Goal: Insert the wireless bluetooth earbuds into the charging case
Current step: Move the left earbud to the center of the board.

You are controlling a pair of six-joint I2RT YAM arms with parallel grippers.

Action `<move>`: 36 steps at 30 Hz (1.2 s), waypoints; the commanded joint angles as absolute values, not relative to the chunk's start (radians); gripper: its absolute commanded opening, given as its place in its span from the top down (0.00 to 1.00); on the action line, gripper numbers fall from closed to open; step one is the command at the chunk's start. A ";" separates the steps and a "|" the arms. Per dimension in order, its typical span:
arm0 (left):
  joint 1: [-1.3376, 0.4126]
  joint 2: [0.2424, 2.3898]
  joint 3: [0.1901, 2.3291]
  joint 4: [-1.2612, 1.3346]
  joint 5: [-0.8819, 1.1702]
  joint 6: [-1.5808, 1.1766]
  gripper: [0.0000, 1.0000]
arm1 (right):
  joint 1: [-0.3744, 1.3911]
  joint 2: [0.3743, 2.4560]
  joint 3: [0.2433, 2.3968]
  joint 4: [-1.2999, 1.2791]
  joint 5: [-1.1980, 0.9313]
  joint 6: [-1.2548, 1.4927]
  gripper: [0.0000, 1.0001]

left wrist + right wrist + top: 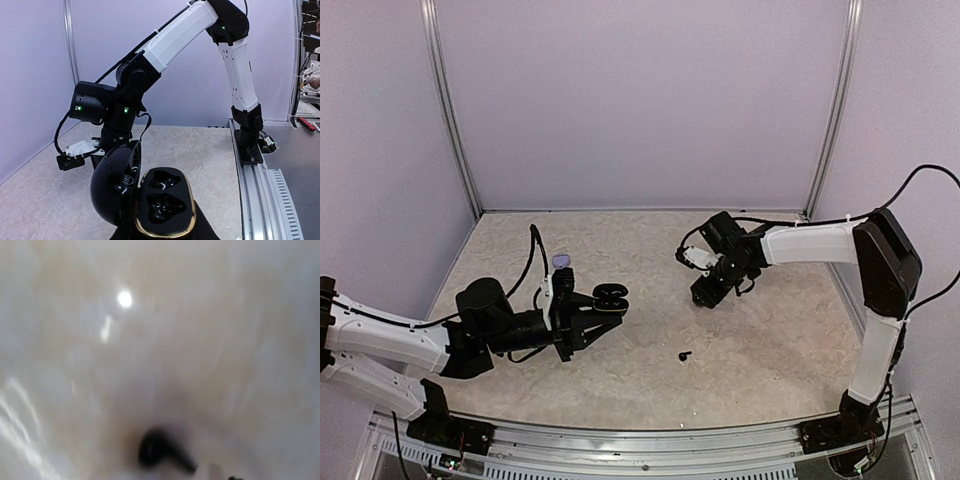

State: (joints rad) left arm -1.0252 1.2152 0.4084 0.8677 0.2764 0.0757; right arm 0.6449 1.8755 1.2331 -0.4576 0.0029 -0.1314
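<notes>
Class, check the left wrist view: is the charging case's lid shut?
No, the charging case has its lid swung wide open to one side, baring the moulded inside.

The charging case [165,205] is glossy black plastic, and its open tray has a shiny gold-coloured rim. The earbud [159,449], though blurred, looks smooth and black. The counter [770,340] is a smooth, beige, marble-patterned surface that catches glints of light. The rail [265,195] is ribbed silver metal.
</notes>
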 commanded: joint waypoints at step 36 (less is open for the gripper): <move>-1.008 1.199 0.394 0.912 0.296 0.073 1.00 | 0.744 1.894 1.205 -0.694 -0.231 -0.099 0.80</move>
State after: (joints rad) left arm -1.0195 1.1976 0.4000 0.8677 0.2817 0.0750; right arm 0.6636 1.9457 1.2804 -0.6353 -0.2020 -0.1406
